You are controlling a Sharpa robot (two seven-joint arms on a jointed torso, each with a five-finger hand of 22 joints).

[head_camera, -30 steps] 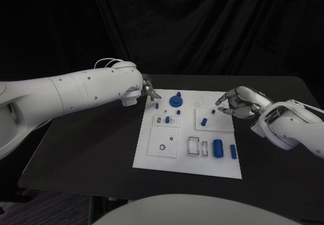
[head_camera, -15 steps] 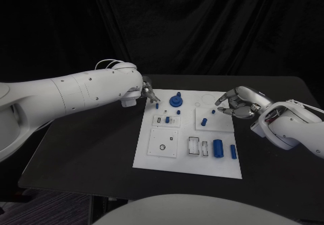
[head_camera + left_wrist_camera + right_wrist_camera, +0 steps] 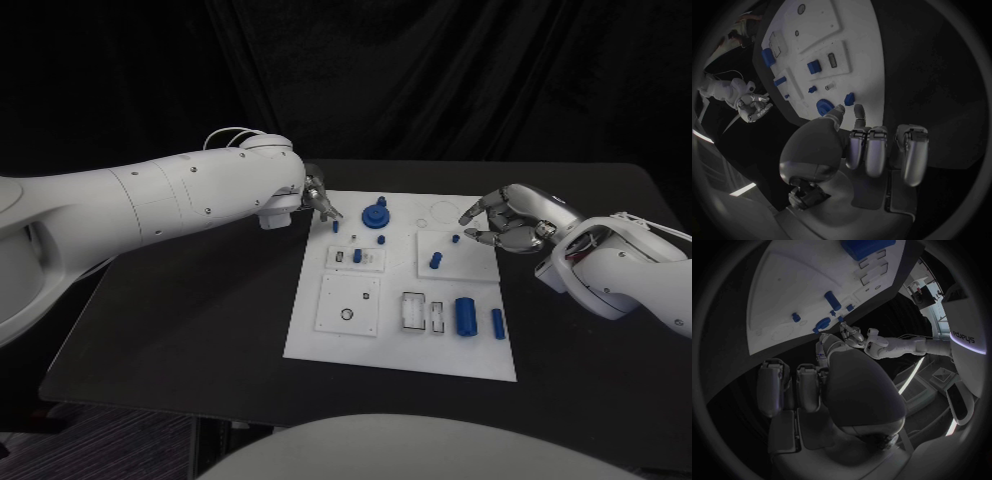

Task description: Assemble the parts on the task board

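- The task board [image 3: 346, 340] lies in the middle of the black bench [image 3: 188, 330], with wide bare bench showing on its left side and a narrower strip along its right edge.
- Left hand [image 3: 317, 195] hovers at the board's far left corner, fingers curled in, fingertips [image 3: 857, 110] pointing down near a small blue peg [image 3: 336, 226]; nothing is held that I can make out.
- In the left wrist view the round blue knob [image 3: 824, 106] sits just beside the thumb tip, a small blue piece [image 3: 849, 98] close by; touching or not, I cannot tell.
- Right hand [image 3: 508, 222] hangs over the board's right edge, fingers bent inward, apparently holding nothing.
- A small blue peg [image 3: 454, 238] lies well below the right hand's fingertips, and an upright blue cylinder [image 3: 436, 260] stands nearby on the raised square plate.
- Toward the near edge, a large blue cylinder [image 3: 466, 315] and a slimmer one [image 3: 499, 323] lie side by side, well apart from both hands.
- The round blue knob [image 3: 375, 214] stands between the two hands, nearer the left.
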